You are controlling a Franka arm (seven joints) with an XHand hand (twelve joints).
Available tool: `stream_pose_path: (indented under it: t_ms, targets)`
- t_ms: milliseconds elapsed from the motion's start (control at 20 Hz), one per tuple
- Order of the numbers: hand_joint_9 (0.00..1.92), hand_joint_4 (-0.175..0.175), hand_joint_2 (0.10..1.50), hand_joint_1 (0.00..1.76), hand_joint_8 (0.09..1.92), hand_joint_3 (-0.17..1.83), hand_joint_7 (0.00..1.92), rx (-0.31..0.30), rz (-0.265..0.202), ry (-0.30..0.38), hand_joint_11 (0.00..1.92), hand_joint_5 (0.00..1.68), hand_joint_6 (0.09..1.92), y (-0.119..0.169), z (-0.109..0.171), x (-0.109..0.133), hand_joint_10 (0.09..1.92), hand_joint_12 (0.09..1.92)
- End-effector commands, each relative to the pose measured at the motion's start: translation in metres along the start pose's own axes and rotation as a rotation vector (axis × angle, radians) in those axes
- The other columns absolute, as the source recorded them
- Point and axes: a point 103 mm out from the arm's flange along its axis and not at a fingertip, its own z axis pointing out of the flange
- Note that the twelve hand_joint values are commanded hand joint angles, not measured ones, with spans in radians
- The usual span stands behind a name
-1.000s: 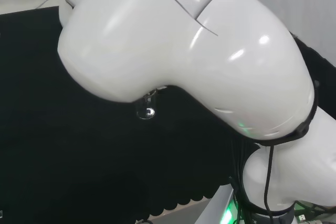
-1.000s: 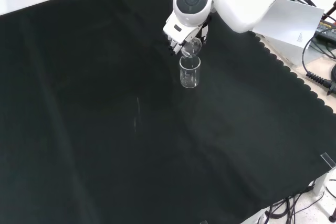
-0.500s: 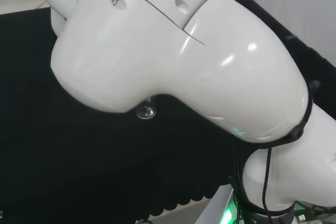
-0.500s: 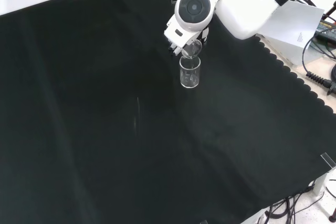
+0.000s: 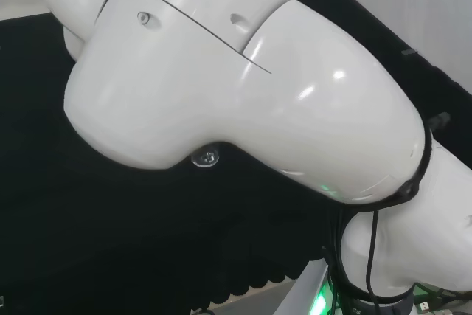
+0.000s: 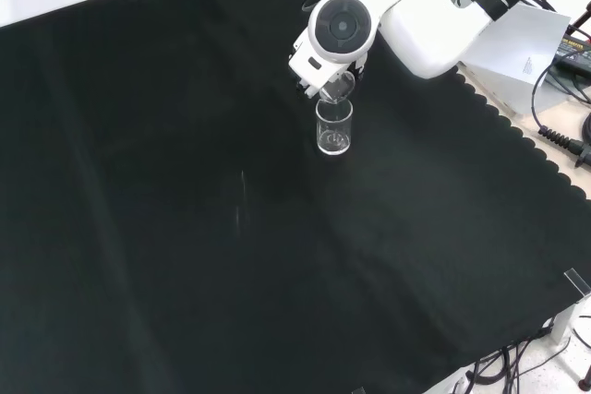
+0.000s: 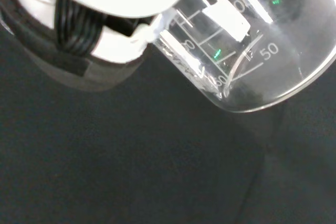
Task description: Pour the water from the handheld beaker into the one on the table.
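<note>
In the front view a clear beaker [image 6: 333, 128] stands upright on the black cloth. Right above its rim, a second clear beaker [image 6: 338, 89] is tilted mouth-down, held by my hand [image 6: 301, 82]. The arm's round-capped link [image 6: 342, 27] hides most of the hand. The wrist view shows the held beaker [image 7: 257, 35] close up, lying steeply tilted with printed marks on its wall. A white and black finger [image 7: 123, 45] of the hand curls against its side. Under the big link in the head view a bit of clear glass [image 5: 205, 158] shows. Water levels are too faint to tell.
Black cloth [image 6: 185, 228] runs wide to the left and near side of the beakers in the front view. Its scalloped edge [image 6: 517, 149] lies to the right, with cables and equipment [image 6: 563, 53] beyond. The arm's white links [image 5: 243, 86] take up most of the head view.
The arm's links have shifted down and left in the head view and slightly down in the front view. The held beaker stays tilted over the standing one, which has not moved.
</note>
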Motion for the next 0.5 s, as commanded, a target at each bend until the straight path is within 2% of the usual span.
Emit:
stream_pose_path:
  t_ms: [50,500]
  targets:
    - [1.87,-0.046,0.69,1.19,0.22,0.57,1.74,0.012,0.008,-0.015,1.50,1.31,0.57,-0.0003,-0.0014,0.0004,0.09,0.61]
    - [1.87,-0.044,0.69,1.18,0.22,0.57,1.74,0.037,0.018,-0.042,1.50,1.31,0.58,-0.0002,-0.0061,0.0016,0.09,0.61]
